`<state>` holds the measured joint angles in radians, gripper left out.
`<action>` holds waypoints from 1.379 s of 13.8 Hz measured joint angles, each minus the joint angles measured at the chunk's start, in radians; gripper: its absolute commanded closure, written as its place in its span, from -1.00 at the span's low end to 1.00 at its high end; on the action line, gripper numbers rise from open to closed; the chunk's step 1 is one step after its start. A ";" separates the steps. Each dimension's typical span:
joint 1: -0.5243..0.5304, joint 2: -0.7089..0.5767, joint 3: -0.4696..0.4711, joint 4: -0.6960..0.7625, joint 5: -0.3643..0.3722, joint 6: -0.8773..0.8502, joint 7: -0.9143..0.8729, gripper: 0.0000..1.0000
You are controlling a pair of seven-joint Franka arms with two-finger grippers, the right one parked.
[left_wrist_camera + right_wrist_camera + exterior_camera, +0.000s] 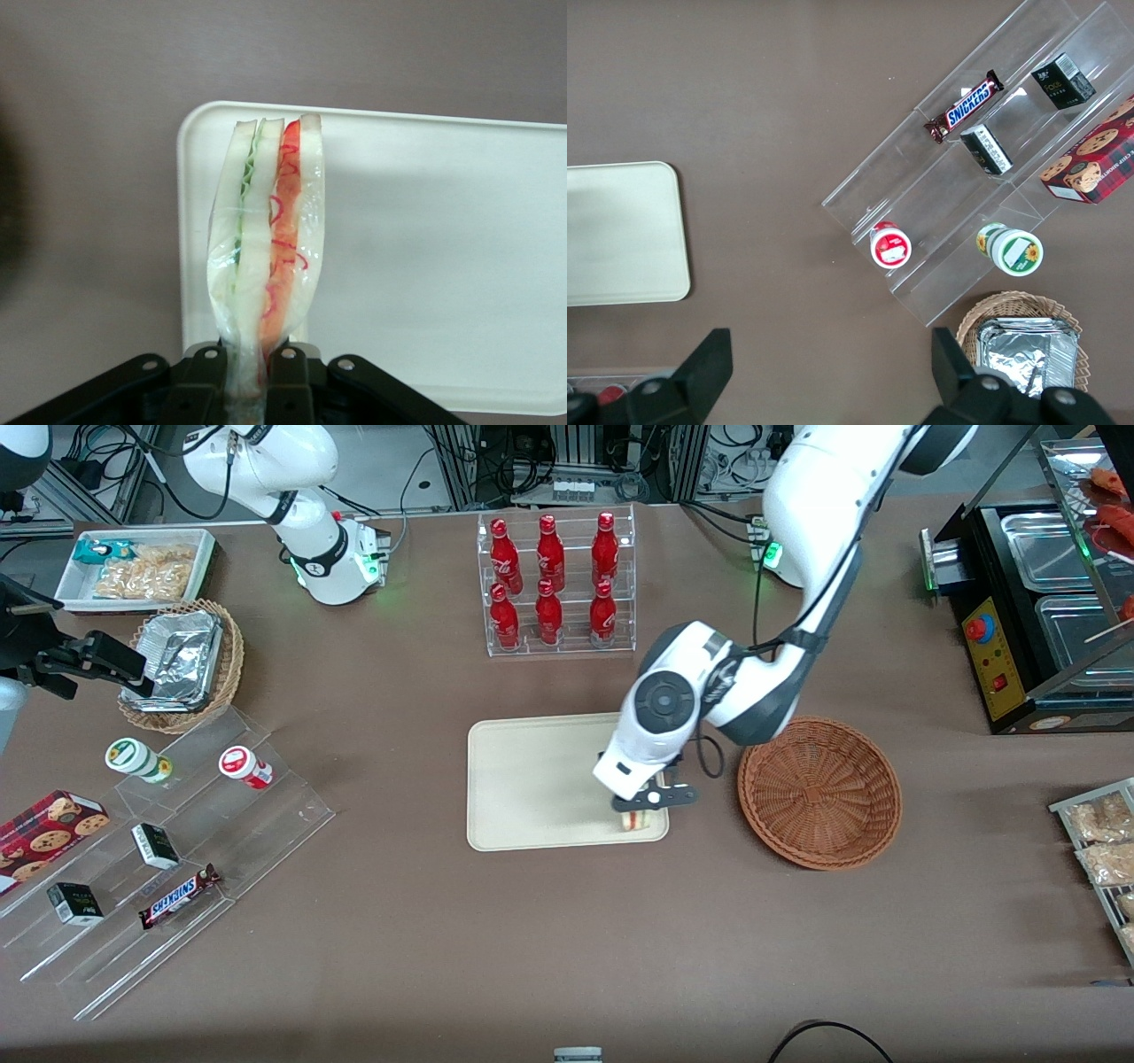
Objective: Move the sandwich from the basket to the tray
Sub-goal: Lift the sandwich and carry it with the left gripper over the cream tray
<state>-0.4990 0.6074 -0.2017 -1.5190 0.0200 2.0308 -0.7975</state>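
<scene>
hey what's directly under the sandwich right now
The sandwich is shut in the left gripper over a corner of the cream tray, near the reddish-brown basket. Bare tray surface shows below it. Its lower edge does not touch the tray.

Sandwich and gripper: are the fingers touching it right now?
Touching. The left wrist view shows the gripper with both fingers pressed against the sandwich, over the tray.
</scene>
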 measured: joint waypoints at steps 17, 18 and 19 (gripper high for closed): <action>-0.171 0.179 0.002 0.130 0.101 0.136 -0.189 0.65; -0.171 0.184 0.002 0.127 0.101 0.144 -0.193 -0.07; -0.171 0.188 0.002 0.124 0.101 0.150 -0.208 -0.99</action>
<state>-0.6700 0.7956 -0.1996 -1.3945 0.1213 2.1805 -1.0055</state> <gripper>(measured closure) 0.824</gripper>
